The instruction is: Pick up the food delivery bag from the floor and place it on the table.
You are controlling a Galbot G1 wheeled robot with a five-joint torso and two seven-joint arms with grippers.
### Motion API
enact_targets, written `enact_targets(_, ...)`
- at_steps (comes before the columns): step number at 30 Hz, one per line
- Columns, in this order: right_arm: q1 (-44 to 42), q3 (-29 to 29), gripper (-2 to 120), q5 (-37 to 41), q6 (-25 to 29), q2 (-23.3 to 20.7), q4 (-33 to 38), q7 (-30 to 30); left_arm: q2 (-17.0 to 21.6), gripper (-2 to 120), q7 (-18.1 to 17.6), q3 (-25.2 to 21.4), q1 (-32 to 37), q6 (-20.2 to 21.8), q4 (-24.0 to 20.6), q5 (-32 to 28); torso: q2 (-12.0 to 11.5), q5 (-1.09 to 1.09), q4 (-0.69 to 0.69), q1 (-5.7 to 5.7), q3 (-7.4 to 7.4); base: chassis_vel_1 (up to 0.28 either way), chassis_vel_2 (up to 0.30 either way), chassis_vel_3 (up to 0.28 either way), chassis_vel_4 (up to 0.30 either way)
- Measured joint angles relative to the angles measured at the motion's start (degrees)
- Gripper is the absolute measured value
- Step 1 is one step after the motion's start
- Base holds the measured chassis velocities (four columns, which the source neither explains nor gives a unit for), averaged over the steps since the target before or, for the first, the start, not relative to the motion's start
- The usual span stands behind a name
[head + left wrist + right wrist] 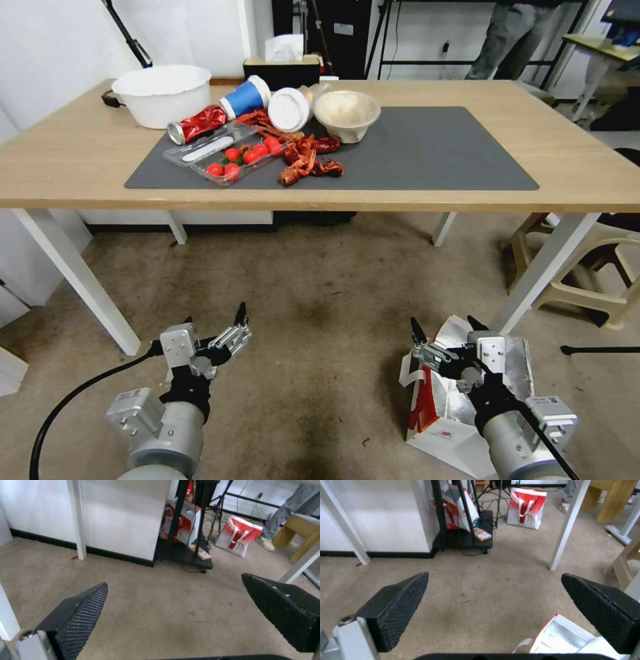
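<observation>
Below, one bag (443, 407) is sitting on the floor (320, 320) under the wide-open, empty right gripper (445, 328); the left gripper (215, 319) is hanging open, empty, well apart.

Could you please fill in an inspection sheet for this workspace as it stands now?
Surface: table light wood with white legs, a dark grey mat on it, the mat's right part bare.
Job's things: food delivery bag on the floor beside a table leg, top open, foil lining showing.
Clutter: white basin, crushed red can, blue cup, tray of tomatoes, bowl, red scraps.
Grippers: left gripper over bare carpet, jaws open; right gripper over the bag, jaws open.
Cables: black cable on the left arm.
Surroundings: beige stool; other red-and-white bags beyond the table.
</observation>
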Motion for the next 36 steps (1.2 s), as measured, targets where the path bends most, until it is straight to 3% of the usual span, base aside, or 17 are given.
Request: enact_targets(36, -0.1, 0.4, 100, 0.3, 0.0, -0.3, 0.0, 0.0, 0.5, 100, 0.2, -0.3, 0.1, -0.3, 0.5, -0.1, -8.0, 0.0, 0.0, -2.32, -5.68, 0.0, 0.0, 0.0, 0.0)
